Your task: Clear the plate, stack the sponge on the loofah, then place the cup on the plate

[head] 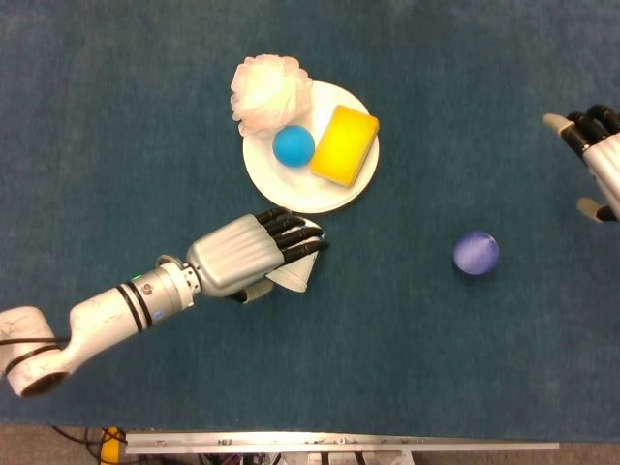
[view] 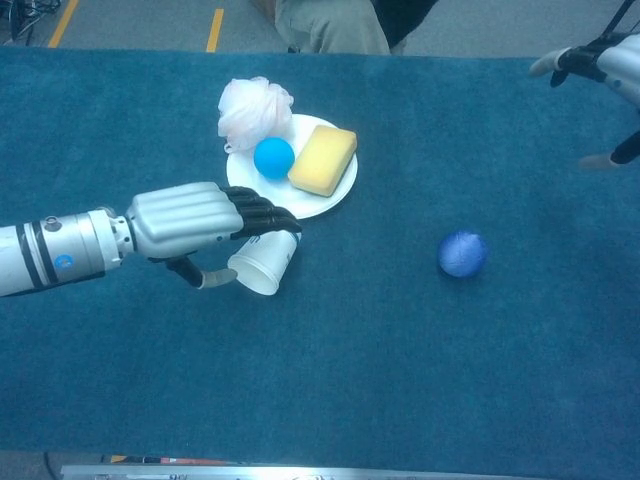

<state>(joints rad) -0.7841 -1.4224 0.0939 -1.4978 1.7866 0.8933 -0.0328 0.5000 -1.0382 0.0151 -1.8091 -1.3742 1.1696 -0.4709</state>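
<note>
A white plate [head: 302, 197] [view: 292, 202] carries a yellow sponge [head: 345, 145] [view: 322, 160] and a light blue ball [head: 293, 145] [view: 273, 157]. A pale pink loofah [head: 269, 92] [view: 250, 105] overlaps its far left rim. Just in front of the plate a white cup [head: 295, 276] [view: 262, 268] lies on its side. My left hand [head: 247, 254] [view: 190, 218] is spread over the cup, its dark fingers across the top and its thumb low beside the rim. My right hand [head: 599, 160] [view: 610, 60] hangs at the far right edge, fingers apart and holding nothing.
A purple ball [head: 476, 252] [view: 462, 253] sits on the blue cloth to the right of the cup. A metal table edge [head: 339, 444] runs along the front. A seated person [view: 330, 25] is beyond the far edge.
</note>
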